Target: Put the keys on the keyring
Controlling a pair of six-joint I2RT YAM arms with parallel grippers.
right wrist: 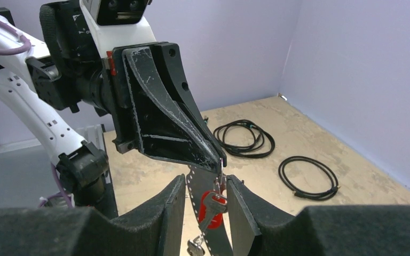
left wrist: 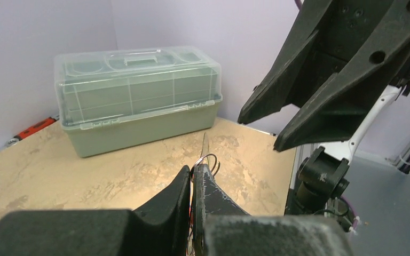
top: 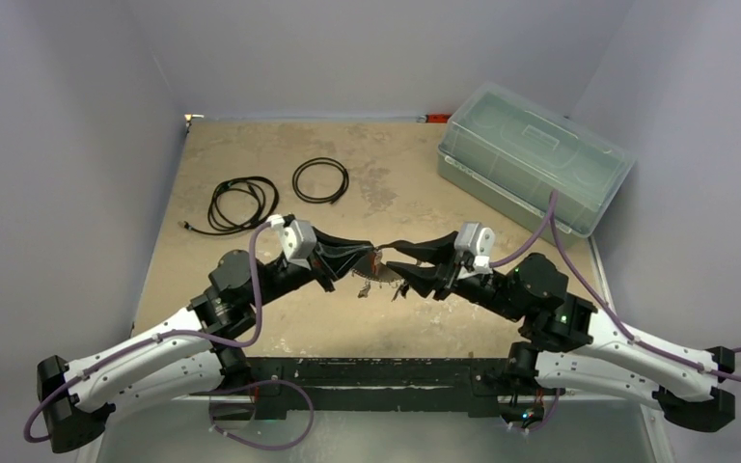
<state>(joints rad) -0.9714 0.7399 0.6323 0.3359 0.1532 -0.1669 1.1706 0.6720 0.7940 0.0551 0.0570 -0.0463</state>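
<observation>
My left gripper (left wrist: 196, 169) is shut on the keyring (left wrist: 209, 160), a thin wire loop that pokes out past its fingertips. In the right wrist view the left gripper (right wrist: 220, 160) hangs above, and a bunch dangles from its tip: a dark strip with a pale beaded edge (right wrist: 193, 186), a red-headed key (right wrist: 207, 201) and a silver key (right wrist: 195, 246). My right gripper (right wrist: 205, 180) is open, its fingers either side of the bunch, the right-hand finger close to the red key. From above, both grippers (top: 371, 262) (top: 392, 258) meet tip to tip over the table's middle, keys (top: 382, 278) hanging below.
A pale green lidded plastic box (top: 531, 169) stands at the back right. Two black cable coils (top: 241, 204) (top: 320, 180) lie at the back left. A small orange-red item (top: 434, 118) rests against the back wall. Purple walls close in the table.
</observation>
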